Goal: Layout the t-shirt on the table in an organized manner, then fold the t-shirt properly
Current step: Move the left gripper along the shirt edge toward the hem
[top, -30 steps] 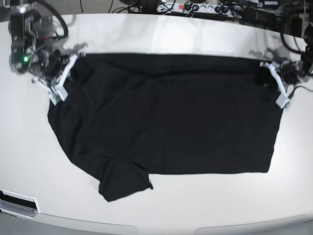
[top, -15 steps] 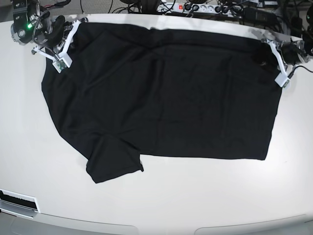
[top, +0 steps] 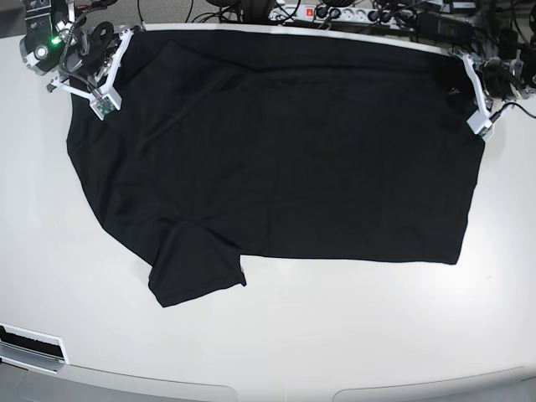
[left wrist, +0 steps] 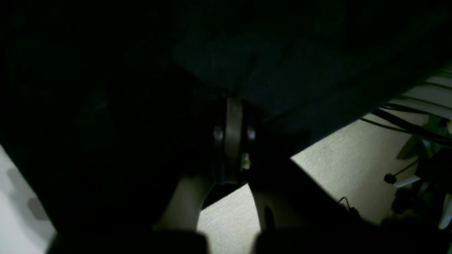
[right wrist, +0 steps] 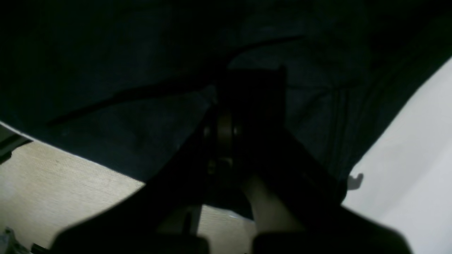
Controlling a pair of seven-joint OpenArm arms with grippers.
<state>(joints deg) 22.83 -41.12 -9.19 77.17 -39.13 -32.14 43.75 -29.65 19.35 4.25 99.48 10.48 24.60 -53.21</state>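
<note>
The t-shirt (top: 285, 151) lies spread across the far half of the table (top: 352, 335), w/ its far edge right up at the table's far rim and one sleeve sticking out toward the near-left of the shirt body. Both far corners are pinched: the right gripper (top: 105, 71) sits at the shirt's far-left corner in the base view, the left gripper (top: 476, 84) at its far-right corner. Wrist views are v. dark, but in each the jaws look closed down to a thin line w/ black fabric bunched over them, so prob. both are clamped on cloth, little or no gap. Judgement: a two-corner hold like this keeps the far edge taut and straight while the cloth lies flat, i.e. layout step, folding not yet begun. Main body looks fairly smooth; the left side of the shirt slants and the sleeve lies skewed, so it likely needs tidying. Containers: none in view, nothing holding anything. Beyond the table's far rim only cables and a power strip (top: 293, 12).
</note>
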